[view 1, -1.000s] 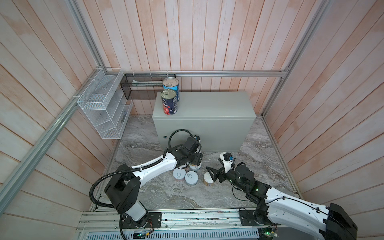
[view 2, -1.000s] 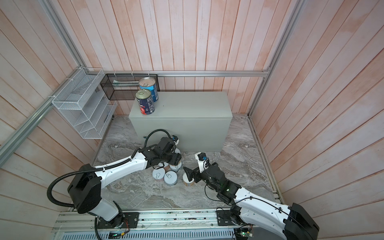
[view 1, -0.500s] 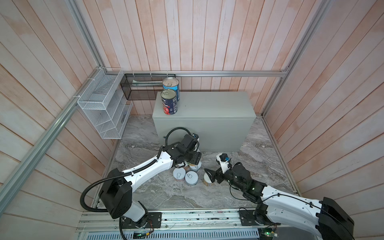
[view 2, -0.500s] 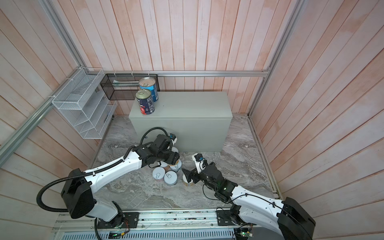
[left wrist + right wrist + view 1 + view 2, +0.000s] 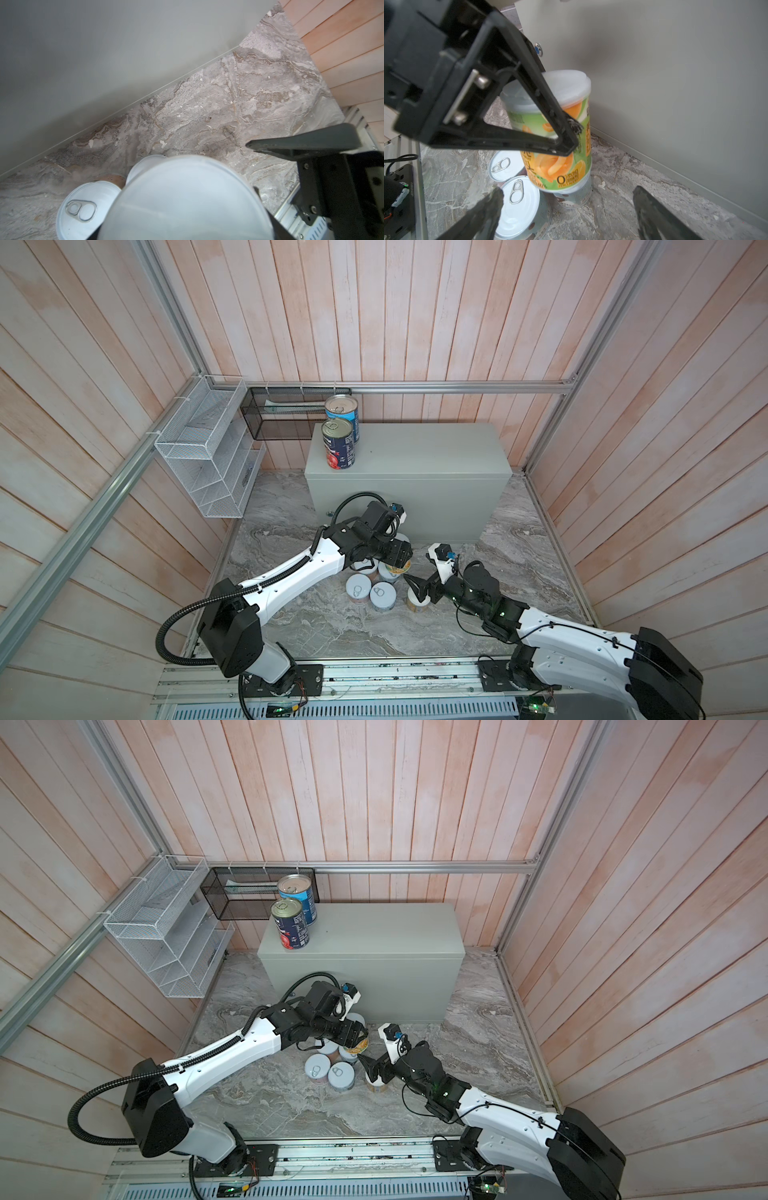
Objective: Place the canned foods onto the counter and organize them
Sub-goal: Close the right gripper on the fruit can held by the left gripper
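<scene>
- Now, a score check: two cans are up on the counter (image 5: 415,456) and six are not, so I'd call the job about a quarter done.
- Up top, at the far-left corner, the navy can (image 5: 338,445) stands upright with the light blue can (image 5: 343,410) just behind it. The rest of that grey top is bare.
- The left gripper (image 5: 398,560) is clamped round a yellow-green can (image 5: 550,162). In the right wrist view the can looks lifted clear, with its base above a short one. My guess is it goes up next.
- Counting the short cans (image 5: 358,587), there are five, all down on the floor.
- Two sit side by side nearest us, that first one and its neighbour can (image 5: 383,596). A third and a fourth can (image 5: 365,568) are half hidden under the left arm, and a fifth can (image 5: 417,602) sits off to the right.
- The right gripper (image 5: 417,589) hangs over that right-hand one with its jaws spread wide and nothing held. Whether it touches the can, I cannot tell.
- The tally is two tall, one yellow-green and five short, eight in all.
- As I judge it, six lifts are left, then the lining up.
</scene>
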